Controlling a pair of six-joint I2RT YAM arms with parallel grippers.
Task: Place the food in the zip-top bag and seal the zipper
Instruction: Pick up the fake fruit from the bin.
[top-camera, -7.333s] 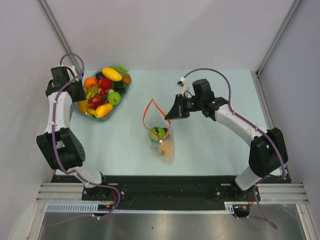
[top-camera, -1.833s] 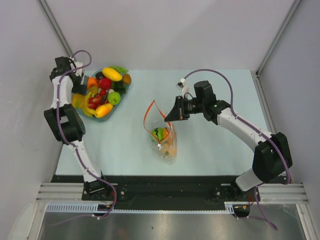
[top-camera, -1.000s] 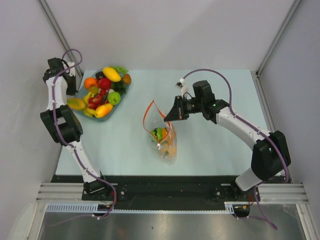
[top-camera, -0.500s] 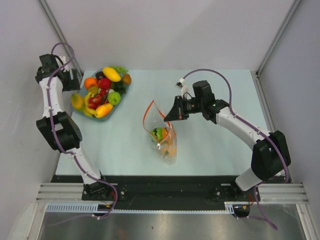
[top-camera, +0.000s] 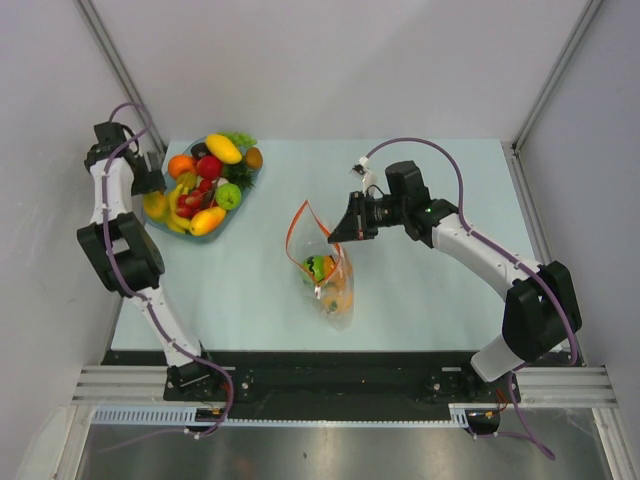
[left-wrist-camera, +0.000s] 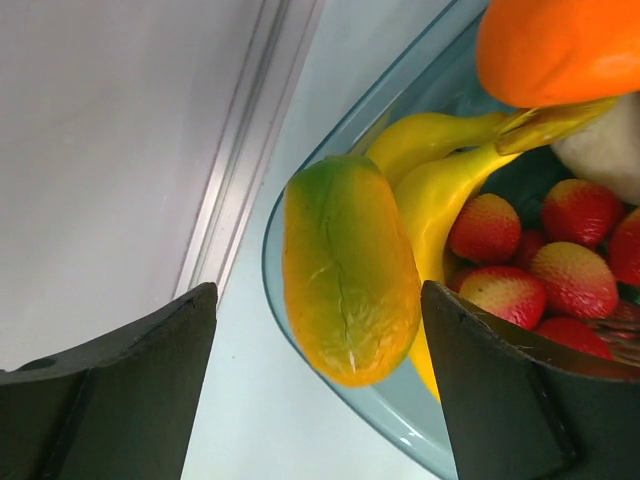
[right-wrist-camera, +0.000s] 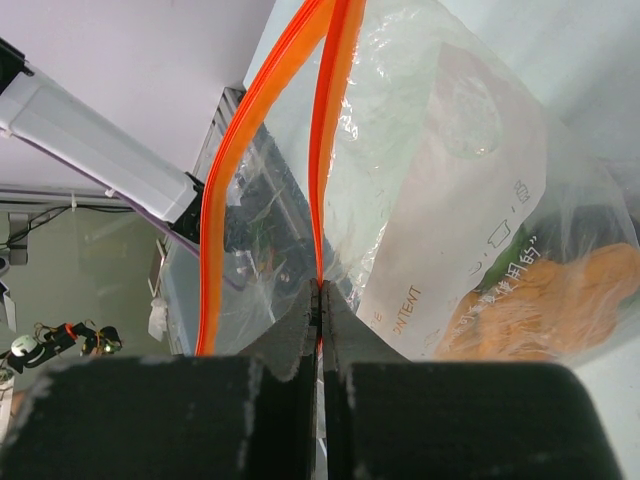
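Pale mint tabletop (top-camera: 250, 300) with plain grey walls round it, both arms reaching in from the near edge.

Nearest thing is the zip-top bag (top-camera: 332, 285), lying on the table just in front of the right pincer (top-camera: 345, 228) and a bit to its left. Some food is already in it: a green piece (top-camera: 318, 266) close under the pincer tips, and an orange piece (top-camera: 336, 294) beyond that at the bag's closed end. The bag's mouth gapes, with the zipper (top-camera: 298, 225) standing up as an orange loop to the pincer's left.

From the right wrist camera, the right pincer (right-wrist-camera: 322, 290) is shut tight, with one side of the zipper (right-wrist-camera: 335, 120) nipped between its tips. The other side of the strip bows away from the tips, so the mouth is open. The crinkly bag (right-wrist-camera: 440, 200) hangs off past the tips, orange stuff showing through it.

Further back, at the far left corner, sits a bluish dish (left-wrist-camera: 300, 170) piled with the rest of the food. The left pincer (left-wrist-camera: 318, 290) is over its edge with fingers (left-wrist-camera: 120, 370) spread wide. A green-and-orange mango (left-wrist-camera: 345, 275) lies between them on the dish rim, with a gap on each side, so neither finger touches it. Right behind the mango are yellow bananas (left-wrist-camera: 440, 190), then strawberries (left-wrist-camera: 560, 280) toward the right finger, and an orange (left-wrist-camera: 560, 50) beyond those.
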